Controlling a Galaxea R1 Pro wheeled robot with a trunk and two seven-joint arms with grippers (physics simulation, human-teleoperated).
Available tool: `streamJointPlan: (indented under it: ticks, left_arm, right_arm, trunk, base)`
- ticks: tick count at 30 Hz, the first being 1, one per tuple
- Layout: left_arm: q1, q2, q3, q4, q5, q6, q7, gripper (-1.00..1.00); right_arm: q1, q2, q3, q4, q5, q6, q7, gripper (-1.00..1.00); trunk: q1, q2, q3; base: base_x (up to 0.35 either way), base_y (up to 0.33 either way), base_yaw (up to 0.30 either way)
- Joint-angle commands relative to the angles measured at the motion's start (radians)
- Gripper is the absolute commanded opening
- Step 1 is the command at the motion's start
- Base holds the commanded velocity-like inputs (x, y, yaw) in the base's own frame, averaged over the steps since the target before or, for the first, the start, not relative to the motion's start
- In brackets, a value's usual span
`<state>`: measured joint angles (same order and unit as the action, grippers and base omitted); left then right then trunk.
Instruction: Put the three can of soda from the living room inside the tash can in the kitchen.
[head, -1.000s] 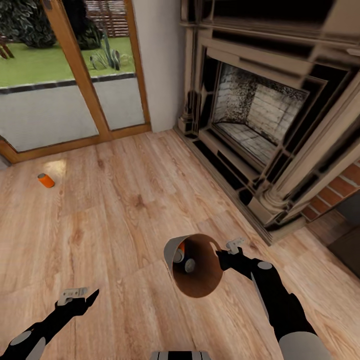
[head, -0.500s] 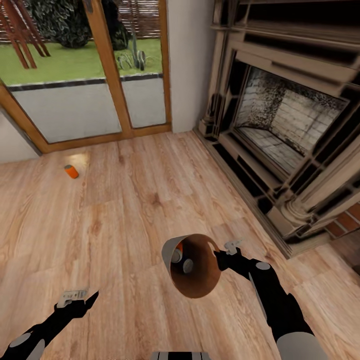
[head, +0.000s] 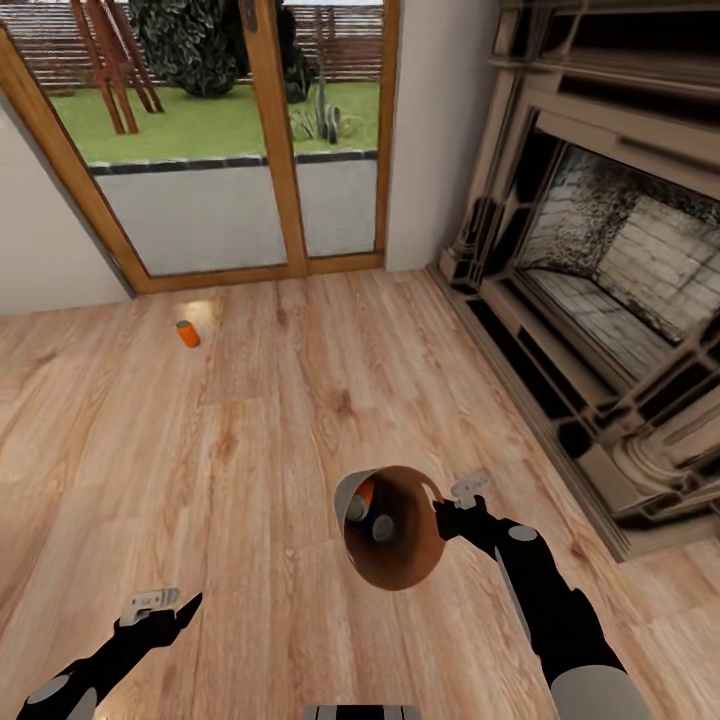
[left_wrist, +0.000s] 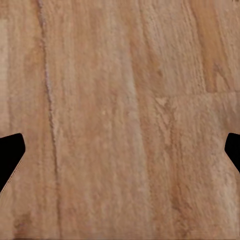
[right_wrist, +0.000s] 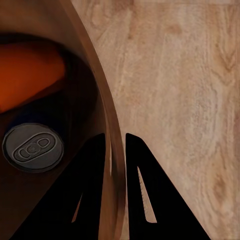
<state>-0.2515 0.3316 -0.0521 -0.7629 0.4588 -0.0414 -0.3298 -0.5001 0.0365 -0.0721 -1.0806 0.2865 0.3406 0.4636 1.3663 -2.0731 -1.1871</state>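
A: What is the right gripper (head: 447, 512) doing?

B: Its two fingers (right_wrist: 90, 190) are pinched on the rim of the tash can (head: 395, 560), one inside the wall and one outside, so it carries the bin tilted above the floor, at about 5 o'clock in the head view.

A: And the left gripper (head: 160, 612)?

B: Spread wide with nothing between the fingers; in its wrist view only the dark tips (left_wrist: 10, 152) show at the edges, over bare boards. It hangs at about 7 o'clock.

A: How many cans?

B: Three. Inside the bin, an orange can (right_wrist: 27, 75) and a dark can with a silvery top (right_wrist: 33, 148) lie together against the brown inner wall. A third, a loose orange can (head: 187, 333), stands on the floor at about 9 o'clock, well apart from both arms.

A: The room?

B: Light wood plank floor (head: 280, 420). Wood-framed glass doors (head: 240, 150) at 12 o'clock, near the loose can, with grass beyond them. A stone fireplace (head: 600, 270) runs along 2 to 3 o'clock.
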Motion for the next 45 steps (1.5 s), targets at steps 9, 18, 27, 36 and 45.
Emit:
streamJointPlan:
  ticks: [9,18,27,36,45]
  left_arm:
    - [0.0,0.0,0.0,0.0,0.0,0.0,0.0,1.0]
    - [0.0,0.0,0.0,0.0,0.0,0.0,0.0,1.0]
    - [-0.007,0.0,0.0,-0.003,0.005,0.031,0.0,1.0]
    - [-0.114,0.002,0.012,-0.122,0.014,0.399,-0.002,1.0]
    - [-0.127,0.012,0.19,-0.188,0.068,0.463,-0.036,1.0]
  right_arm:
    - [0.0,0.0,0.001,-0.001,-0.015,0.003,0.004,-1.0]
    - [0.0,0.0,0.003,0.005,-0.015,0.002,0.003,-1.0]
    - [0.0,0.0,0.003,0.005,-0.016,0.004,0.003,-1.0]
    - [-0.001,0.001,0.009,-0.023,-0.013,0.146,0.003,-1.0]
    - [-0.001,0.006,0.009,-0.03,-0.003,0.185,-0.024,-1.0]
  trunk:
    - [0.0,0.0,0.005]
    - [0.0,0.0,0.01]
    - [0.0,0.0,0.012]
    - [0.0,0.0,0.012]
    - [0.0,0.0,0.012]
  base:
    - [0.104,0.0,0.257]
    - [0.112,0.0,0.257]
    - [0.255,0.0,0.106]
    - [0.323,0.0,0.004]
    - [0.328,0.0,0.0]
